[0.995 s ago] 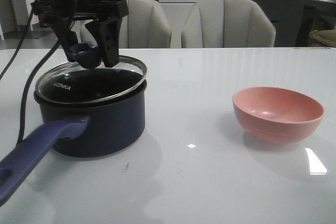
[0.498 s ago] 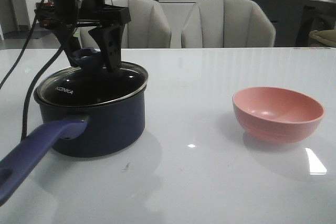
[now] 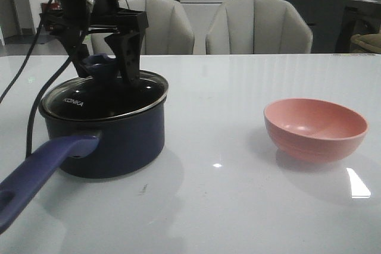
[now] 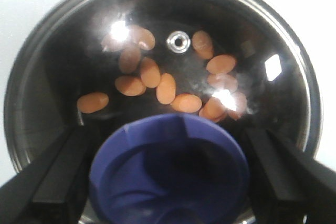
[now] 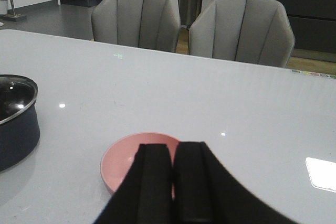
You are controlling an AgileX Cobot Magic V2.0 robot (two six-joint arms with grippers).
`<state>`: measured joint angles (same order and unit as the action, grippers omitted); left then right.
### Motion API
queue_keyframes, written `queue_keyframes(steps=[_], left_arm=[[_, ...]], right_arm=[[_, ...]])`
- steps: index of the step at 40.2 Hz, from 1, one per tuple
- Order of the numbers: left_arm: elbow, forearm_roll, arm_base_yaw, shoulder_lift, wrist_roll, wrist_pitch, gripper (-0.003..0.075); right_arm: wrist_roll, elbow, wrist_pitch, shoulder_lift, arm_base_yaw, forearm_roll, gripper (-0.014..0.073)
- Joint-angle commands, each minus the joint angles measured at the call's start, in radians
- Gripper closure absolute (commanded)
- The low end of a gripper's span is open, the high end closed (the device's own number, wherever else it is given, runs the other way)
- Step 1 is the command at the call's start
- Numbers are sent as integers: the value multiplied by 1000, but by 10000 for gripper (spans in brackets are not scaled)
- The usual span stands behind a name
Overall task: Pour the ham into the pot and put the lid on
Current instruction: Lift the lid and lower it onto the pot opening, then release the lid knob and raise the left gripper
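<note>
The round glass lid with steel rim (image 3: 106, 94) sits level on the dark navy saucepan (image 3: 104, 132), the small orange-pink ham slices (image 4: 167, 87) visible beneath the glass. The left gripper (image 3: 102, 66) straddles the lid's blue-purple flared knob (image 4: 169, 174), jaws against it on both sides. Best open the jaws, then lift straight up, without nudging the knob. Away from the saucepan, the right gripper (image 5: 167, 182) hangs back, short of the pink bowl (image 3: 315, 129), jaws pressed together.
</note>
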<state>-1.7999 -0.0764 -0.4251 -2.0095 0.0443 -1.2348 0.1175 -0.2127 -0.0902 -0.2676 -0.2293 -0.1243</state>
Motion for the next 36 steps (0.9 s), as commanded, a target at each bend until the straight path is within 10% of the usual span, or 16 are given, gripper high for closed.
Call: queue_keyframes(steps=[1,36], left_arm=[[-28,1,-6,63,-2,-35,166],[21,41,-6,152,-4,-35,167]], right_arm=[[0,-28,79,-7,1,-2,430],[0,-28,79,-7,1,-2,430]])
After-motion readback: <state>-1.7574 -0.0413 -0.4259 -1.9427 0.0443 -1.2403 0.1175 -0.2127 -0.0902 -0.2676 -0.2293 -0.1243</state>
